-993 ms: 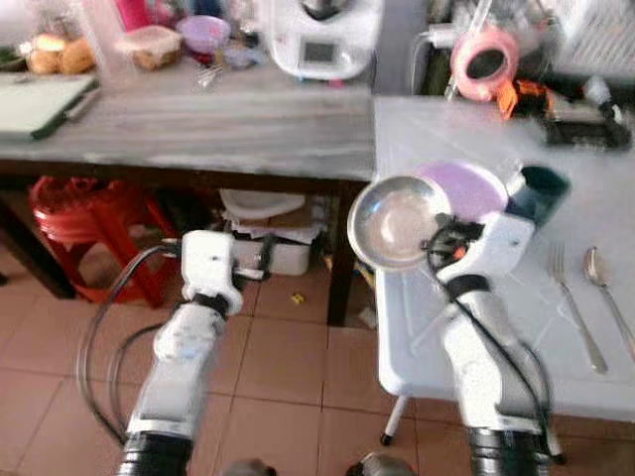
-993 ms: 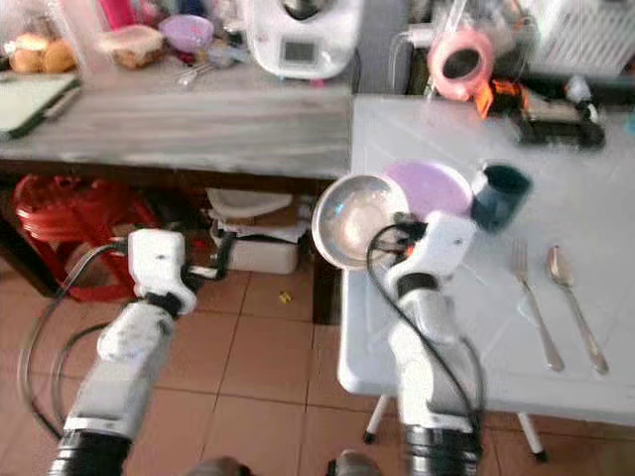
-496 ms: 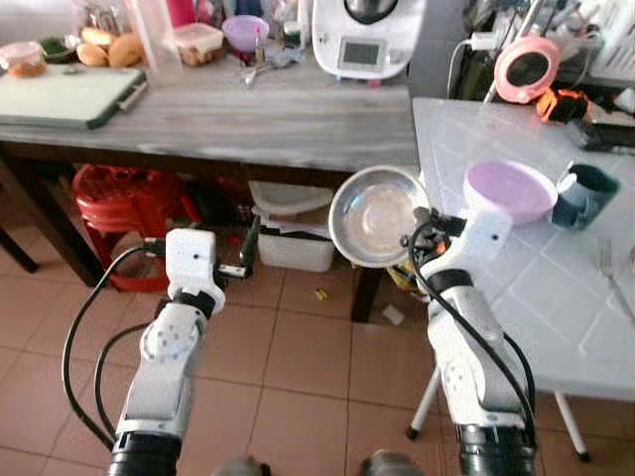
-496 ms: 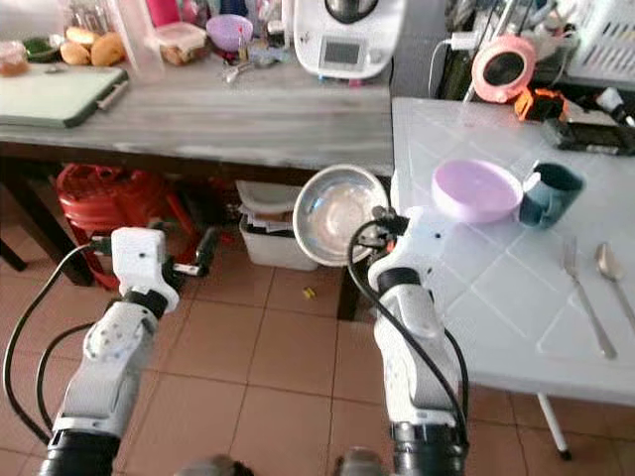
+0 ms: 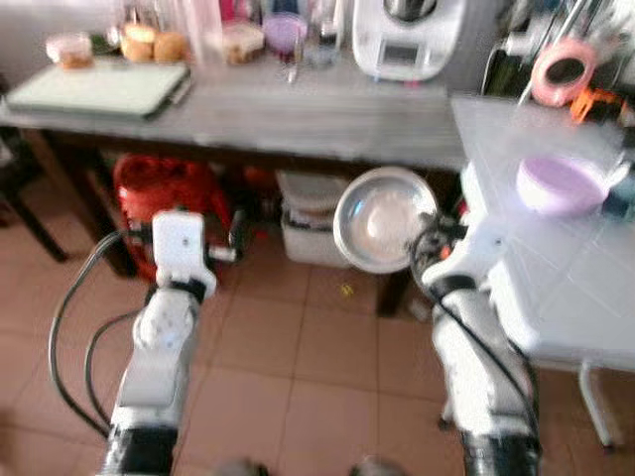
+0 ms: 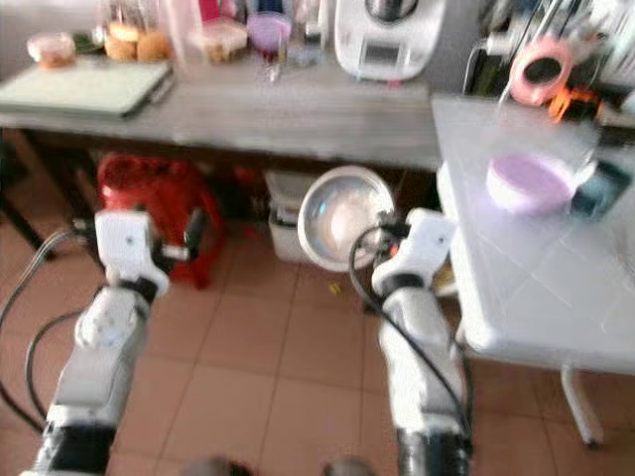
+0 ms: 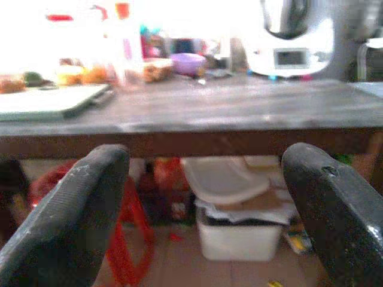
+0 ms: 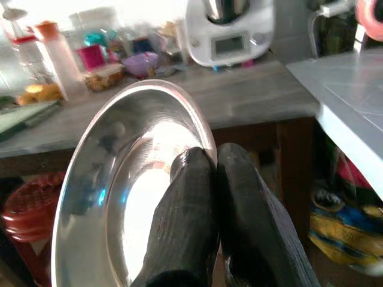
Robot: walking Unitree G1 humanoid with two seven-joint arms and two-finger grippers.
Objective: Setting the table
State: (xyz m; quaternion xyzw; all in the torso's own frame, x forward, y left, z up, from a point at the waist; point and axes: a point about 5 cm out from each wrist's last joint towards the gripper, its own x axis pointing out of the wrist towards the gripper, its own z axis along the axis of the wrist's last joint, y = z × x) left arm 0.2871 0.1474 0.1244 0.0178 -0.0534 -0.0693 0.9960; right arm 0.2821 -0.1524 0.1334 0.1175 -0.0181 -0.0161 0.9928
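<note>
My right gripper (image 5: 422, 246) is shut on the rim of a shiny metal bowl (image 5: 382, 218), held up in the air over the tiled floor in front of the grey counter (image 5: 298, 114). In the right wrist view the two black fingers (image 8: 203, 221) pinch the metal bowl (image 8: 119, 185) at its edge. To the right, the white table (image 5: 585, 288) carries a lilac bowl (image 5: 561, 183) and a dark teal cup (image 6: 598, 188). My left gripper (image 5: 233, 238) is open and empty, held low before the counter; its fingers (image 7: 78, 209) stand wide apart in the left wrist view.
The grey counter holds a green cutting board (image 5: 94, 87), food containers, a purple bowl (image 5: 286, 28) and a white kitchen machine (image 5: 417, 35). Under it stand a red stool (image 5: 164, 193) and a white tub (image 5: 308, 223). A pink round object (image 5: 561, 74) sits at the white table's back.
The camera has swung left and back, so the white table has slid toward the right edge. My right gripper still holds the metal bowl; my left arm has kept its pose.
</note>
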